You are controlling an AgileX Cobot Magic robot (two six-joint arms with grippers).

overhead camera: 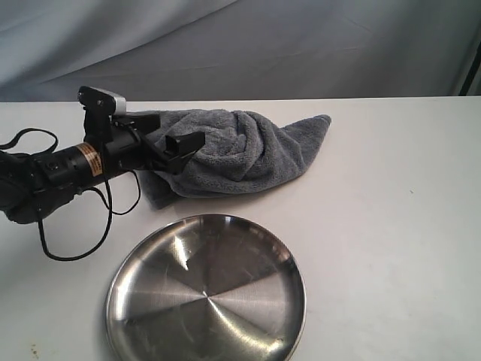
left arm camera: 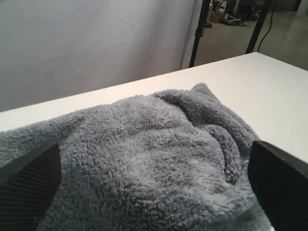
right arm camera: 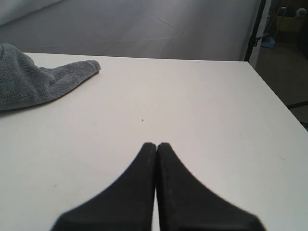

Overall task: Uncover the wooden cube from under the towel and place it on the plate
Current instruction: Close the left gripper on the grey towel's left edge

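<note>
Where the tabletop (overhead camera: pixel 391 226) came closest to the exterior camera, the stainless-steel plate (overhead camera: pixel 225 301) lay with nothing on it, on the near side of the left jaws and apart from them. A black cable (overhead camera: pixel 75 248) hung in a loop from the left arm (overhead camera: pixel 75 162). That arm reached in low from the side, with a small camera (overhead camera: pixel 101 98) mounted on its wrist.

The left jaws were spread wide at the edge of the dark-grey towel (overhead camera: pixel 240 150). In the left wrist view the two ribbed fingers (left arm camera: pixel 29 187) stood far apart, and the fluffy towel (left arm camera: pixel 144 144) filled the gap between them and rose just ahead. Whether the fingers touched the cloth could not be told.

The towel was bunched into a folded mound, with one pointed corner trailing away from the left jaws. The wooden cube could not be seen in any view.

The right jaws were pressed together, pinching nothing, over bare tabletop. The towel's pointed corner (right arm camera: pixel 72 70) lay well ahead of them and off to one side. Beyond the tabletop's far edge hung a grey fabric backdrop (overhead camera: pixel 263 45).
</note>
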